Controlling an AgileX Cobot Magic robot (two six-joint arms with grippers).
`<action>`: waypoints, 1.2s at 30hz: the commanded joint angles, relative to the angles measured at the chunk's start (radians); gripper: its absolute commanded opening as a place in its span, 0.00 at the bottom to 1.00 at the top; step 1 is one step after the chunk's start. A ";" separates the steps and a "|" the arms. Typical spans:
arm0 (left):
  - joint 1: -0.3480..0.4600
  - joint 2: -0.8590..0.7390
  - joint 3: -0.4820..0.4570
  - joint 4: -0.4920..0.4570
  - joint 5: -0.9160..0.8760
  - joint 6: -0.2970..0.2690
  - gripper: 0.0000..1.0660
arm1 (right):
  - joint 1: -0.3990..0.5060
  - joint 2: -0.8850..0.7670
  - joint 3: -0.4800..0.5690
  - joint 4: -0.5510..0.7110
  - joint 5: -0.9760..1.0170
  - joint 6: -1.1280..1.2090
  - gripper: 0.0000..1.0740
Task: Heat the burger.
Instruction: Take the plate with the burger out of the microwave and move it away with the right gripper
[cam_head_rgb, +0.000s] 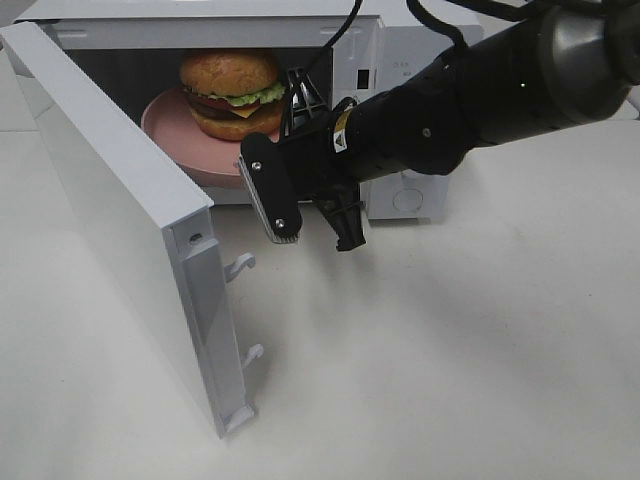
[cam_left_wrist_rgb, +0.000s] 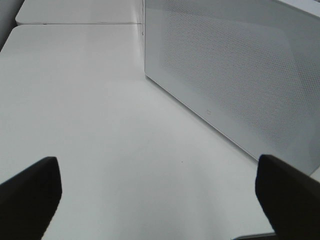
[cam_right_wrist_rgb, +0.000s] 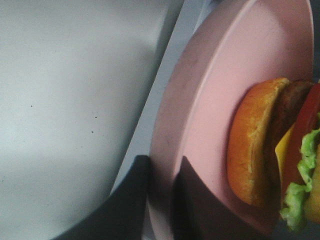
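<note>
The burger (cam_head_rgb: 231, 93), with its golden bun, lettuce, tomato and cheese, sits on a round pink plate (cam_head_rgb: 175, 135) inside the open microwave (cam_head_rgb: 400, 60). My right gripper (cam_head_rgb: 252, 168) reaches in from the right and meets the plate's near rim at the cavity opening. In the right wrist view the gripper (cam_right_wrist_rgb: 162, 205) is shut on the pink plate (cam_right_wrist_rgb: 210, 100), its dark fingers (cam_right_wrist_rgb: 127, 210) on either side of the rim, and the burger (cam_right_wrist_rgb: 265, 150) lies just beyond. My left gripper (cam_left_wrist_rgb: 157, 200) is open with nothing between its fingers, low over the table.
The microwave door (cam_head_rgb: 110, 200) swings wide open toward the front left, its latch hooks (cam_head_rgb: 240, 265) sticking out. The left wrist view faces the door's white perforated outer panel (cam_left_wrist_rgb: 235, 75). White tabletop (cam_head_rgb: 450, 350) spreads in front of and beside the microwave.
</note>
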 joint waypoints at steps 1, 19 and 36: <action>0.004 -0.003 0.000 -0.002 -0.004 0.004 0.92 | -0.024 -0.055 0.016 -0.047 -0.115 0.018 0.00; 0.004 -0.003 0.000 -0.002 -0.004 0.004 0.92 | -0.019 -0.168 0.183 -0.240 -0.292 0.221 0.00; 0.004 -0.003 0.000 -0.002 -0.004 0.004 0.92 | 0.014 -0.267 0.292 -0.291 -0.338 0.334 0.00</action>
